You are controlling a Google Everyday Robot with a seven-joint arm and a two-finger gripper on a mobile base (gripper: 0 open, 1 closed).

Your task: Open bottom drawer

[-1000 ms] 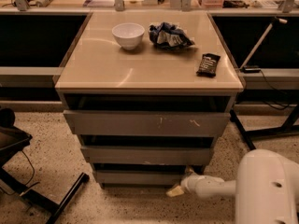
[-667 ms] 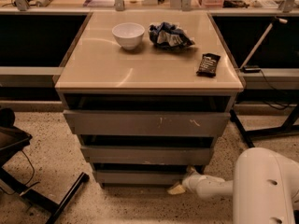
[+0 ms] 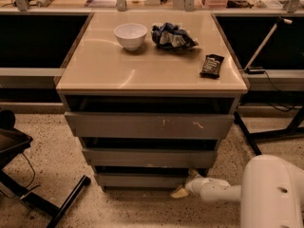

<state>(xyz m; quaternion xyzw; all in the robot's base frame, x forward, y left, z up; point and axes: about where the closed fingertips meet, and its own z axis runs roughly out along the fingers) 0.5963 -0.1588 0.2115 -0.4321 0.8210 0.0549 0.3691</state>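
arm (image 3: 223,193): white, extended low from lower right, roughly horizontal | gripper (image 3: 185,184): at arm's left end, near floor level, pointing left

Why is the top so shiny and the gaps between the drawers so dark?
Camera view: light glares off the cabinet top; each drawer front shadows the gap under it; the claw sits dim, low at the right end of the bottom drawer.

I saw the bottom drawer (image 3: 142,180): a plain, flat grey front without a handle, the cabinet's lowest and narrowest, level, with a dark gap above it. My gripper (image 3: 184,184) sat at its four o'clock corner.
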